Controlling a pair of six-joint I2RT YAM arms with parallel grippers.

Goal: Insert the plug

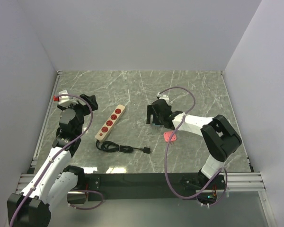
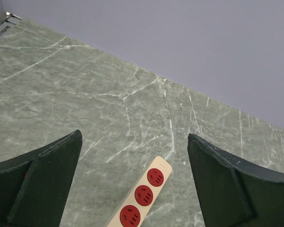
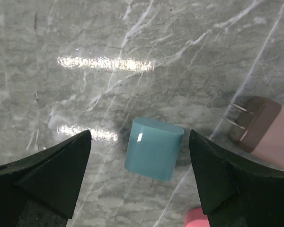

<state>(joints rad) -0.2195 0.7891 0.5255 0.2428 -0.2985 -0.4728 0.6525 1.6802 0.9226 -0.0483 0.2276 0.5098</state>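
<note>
High rear overhead, wrist views close, left shares power strip point(image 1: 110, 122)

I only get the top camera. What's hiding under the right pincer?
Observer: A small teal block sits between the open fingers of the right pincer. Neither finger touches it.
Operator: Is there a plug down there?
Observer: Yes. A pinkish plug with two metal prongs lies beside the block, outside the fingers.
Operator: What does the left pincer see?
Observer: The left pincer is open and holds nothing. The far end of the power strip, with three red sockets, shows between its fingers.
</note>
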